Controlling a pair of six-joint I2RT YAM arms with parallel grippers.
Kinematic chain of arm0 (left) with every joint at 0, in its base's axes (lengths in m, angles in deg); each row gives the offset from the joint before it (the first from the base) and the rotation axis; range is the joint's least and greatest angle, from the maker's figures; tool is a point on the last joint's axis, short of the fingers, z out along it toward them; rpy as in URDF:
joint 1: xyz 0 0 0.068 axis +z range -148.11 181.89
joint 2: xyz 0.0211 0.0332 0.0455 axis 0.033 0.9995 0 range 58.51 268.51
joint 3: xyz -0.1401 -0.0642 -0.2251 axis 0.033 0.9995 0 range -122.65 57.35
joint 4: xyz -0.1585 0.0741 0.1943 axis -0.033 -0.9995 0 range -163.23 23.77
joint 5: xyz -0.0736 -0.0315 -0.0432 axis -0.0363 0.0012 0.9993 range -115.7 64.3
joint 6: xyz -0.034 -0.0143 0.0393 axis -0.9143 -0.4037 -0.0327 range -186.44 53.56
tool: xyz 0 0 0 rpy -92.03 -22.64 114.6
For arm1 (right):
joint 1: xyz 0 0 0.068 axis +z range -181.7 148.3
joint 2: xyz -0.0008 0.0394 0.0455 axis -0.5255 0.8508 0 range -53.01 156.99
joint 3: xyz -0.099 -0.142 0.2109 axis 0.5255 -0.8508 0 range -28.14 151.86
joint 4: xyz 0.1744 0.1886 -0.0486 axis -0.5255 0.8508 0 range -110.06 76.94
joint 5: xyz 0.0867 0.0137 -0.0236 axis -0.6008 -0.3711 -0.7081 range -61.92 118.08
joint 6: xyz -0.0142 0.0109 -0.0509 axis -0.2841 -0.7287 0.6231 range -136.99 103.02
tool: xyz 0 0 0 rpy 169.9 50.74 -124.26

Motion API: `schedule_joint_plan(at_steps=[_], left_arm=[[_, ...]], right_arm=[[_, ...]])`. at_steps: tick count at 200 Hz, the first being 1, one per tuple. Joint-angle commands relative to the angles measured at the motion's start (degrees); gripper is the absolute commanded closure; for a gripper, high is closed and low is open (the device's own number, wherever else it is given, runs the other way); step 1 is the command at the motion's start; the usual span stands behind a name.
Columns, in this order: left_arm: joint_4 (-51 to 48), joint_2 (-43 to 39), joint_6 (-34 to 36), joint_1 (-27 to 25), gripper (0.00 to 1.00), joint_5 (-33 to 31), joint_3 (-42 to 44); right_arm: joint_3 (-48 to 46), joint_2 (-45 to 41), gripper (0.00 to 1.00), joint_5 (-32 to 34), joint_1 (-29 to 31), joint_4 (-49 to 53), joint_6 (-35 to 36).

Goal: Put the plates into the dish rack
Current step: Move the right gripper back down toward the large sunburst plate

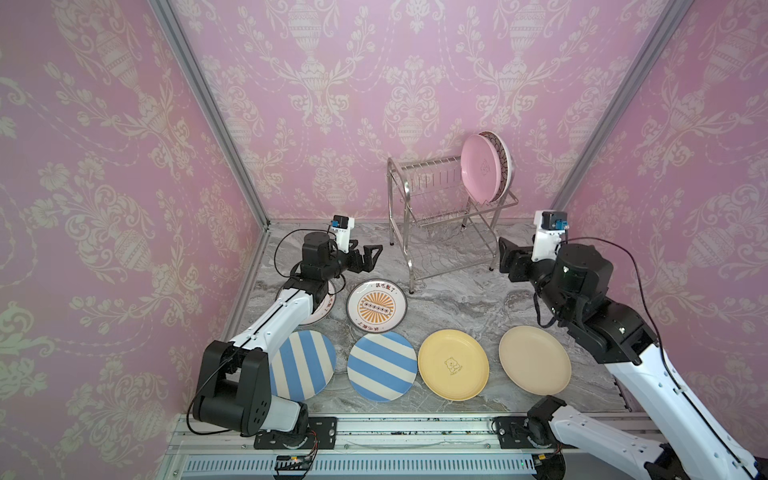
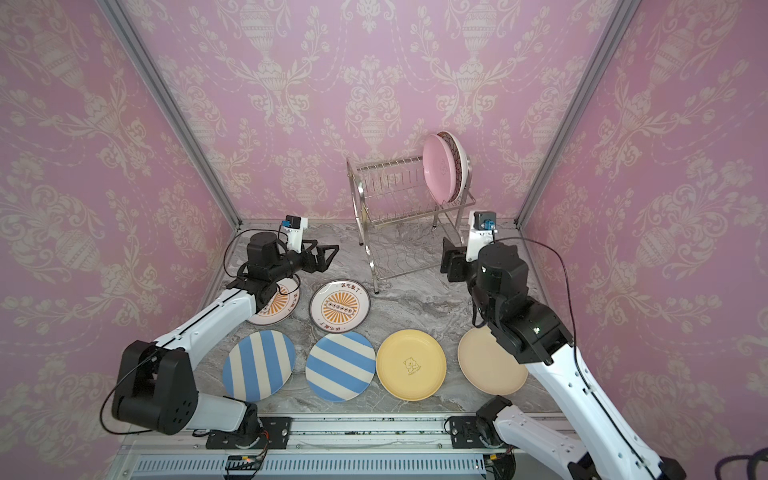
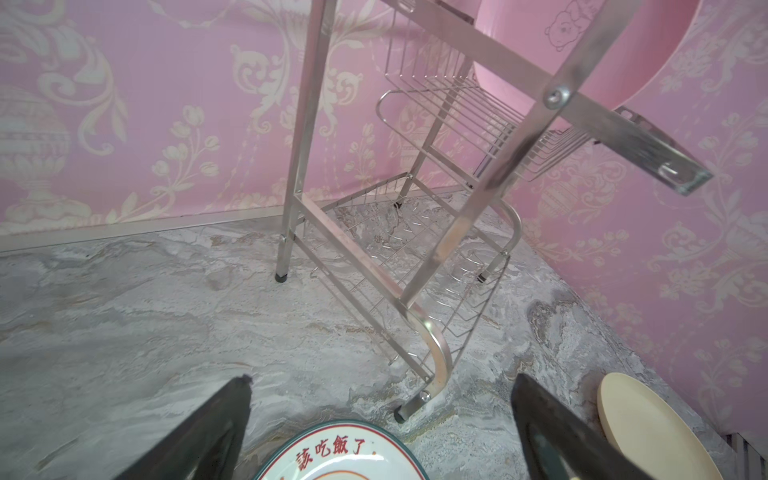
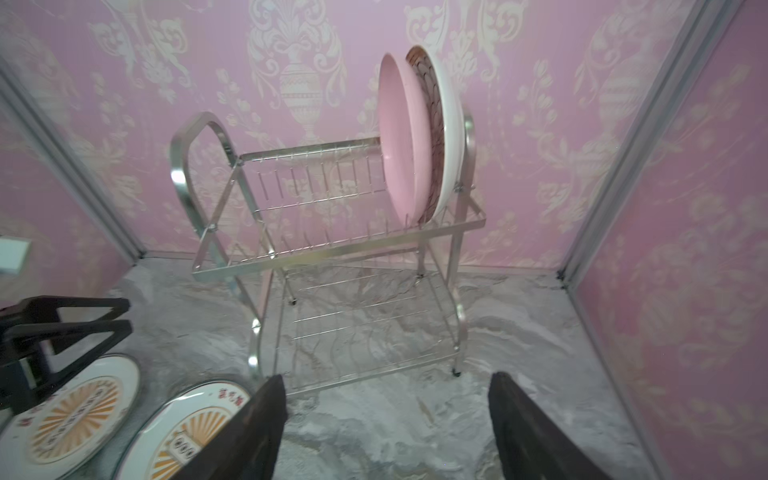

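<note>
Grey marbled tabletop (image 1: 457, 299). Near row, left to right in both top views: striped plate (image 1: 305, 365), second striped plate (image 1: 381, 366), yellow plate (image 1: 453, 365), beige plate (image 1: 535, 359). All lie flat, close side by side. Behind them on the left are two sunburst plates: one in full view (image 1: 376, 307), the other (image 2: 276, 305) partly hidden. The dish rack (image 4: 332, 251) stands on its feet toward the back, right of centre.
</note>
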Motion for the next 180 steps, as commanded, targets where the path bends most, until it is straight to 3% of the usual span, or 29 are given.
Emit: schedule_joint_plan(at_steps=[1,44,75,151,180], left_arm=[[-5.61,-3.46,-1.53,0.29,0.01,-4.29,1.24],[-5.10,-4.56,-4.77,1.52,0.01,-4.77,6.01],[-5.75,-4.96,-5.41,2.49,0.01,-3.67,8.59],[-1.82,-0.94,-6.49,4.69,0.01,-1.15,12.97],[-3.21,-0.99,-4.80,4.73,0.01,-2.42,14.77]], right_arm=[[-16.41,-2.21,0.26,-11.88,4.29,-1.62,-20.50],[-32.42,-5.30,0.25,-1.50,17.35,-7.13,-32.22],[-39.10,-1.33,0.25,-0.15,22.22,-18.40,-37.41],[-33.47,25.55,0.25,-4.56,23.97,-36.68,-38.56],[-30.91,34.17,0.28,-13.42,20.04,-49.08,-39.75]])
